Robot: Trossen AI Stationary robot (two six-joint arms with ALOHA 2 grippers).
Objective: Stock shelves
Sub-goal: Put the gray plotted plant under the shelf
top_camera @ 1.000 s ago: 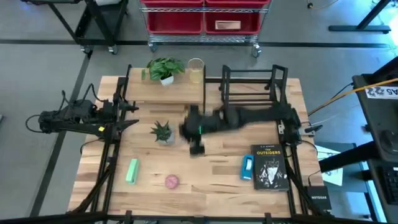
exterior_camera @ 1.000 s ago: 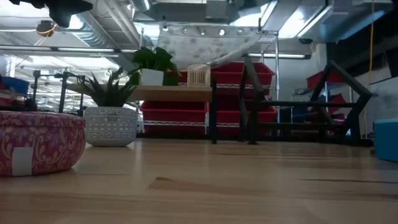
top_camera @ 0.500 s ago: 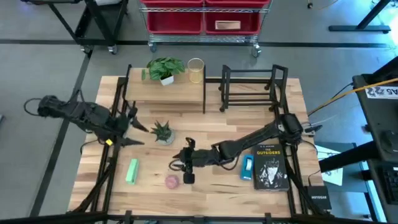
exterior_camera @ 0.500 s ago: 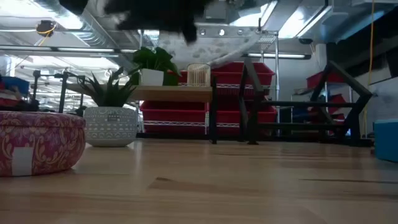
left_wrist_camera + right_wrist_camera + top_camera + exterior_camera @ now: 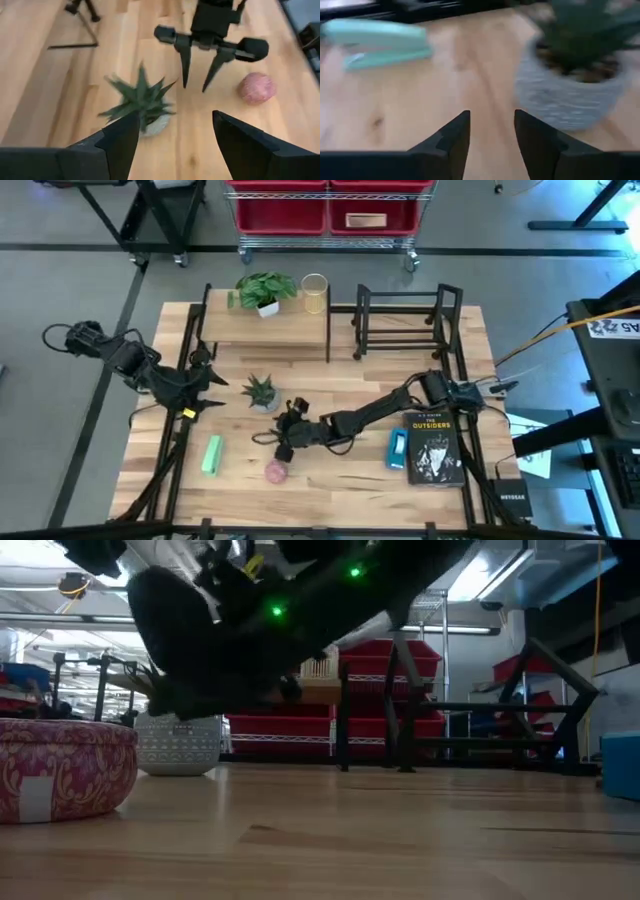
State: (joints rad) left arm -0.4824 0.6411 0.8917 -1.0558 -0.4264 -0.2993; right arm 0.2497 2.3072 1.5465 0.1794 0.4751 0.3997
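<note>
A small succulent in a grey pot (image 5: 262,393) stands on the table near the light wood-topped shelf (image 5: 290,330), which carries a leafy plant (image 5: 265,290) and a glass jar (image 5: 315,293). The black rack (image 5: 405,325) stands to its right. My left gripper (image 5: 222,393) is open just left of the succulent (image 5: 141,102), touching nothing. My right gripper (image 5: 270,442) is open and low over the table, between the succulent (image 5: 572,95) and a round pink tin (image 5: 277,472), pointing toward the green stapler (image 5: 380,42).
The green stapler (image 5: 212,455) lies at the near left. A blue object (image 5: 398,448) and a black book (image 5: 435,448) lie at the near right. In the low view, the pink tin (image 5: 60,770) sits close at the left. A cart with red bins (image 5: 325,215) stands beyond the table.
My right gripper has swung from beside the shelf toward the near left of the table, come down low, and turned to point toward the left edge. My left arm has swung so its gripper now points at the succulent. No object has moved.
</note>
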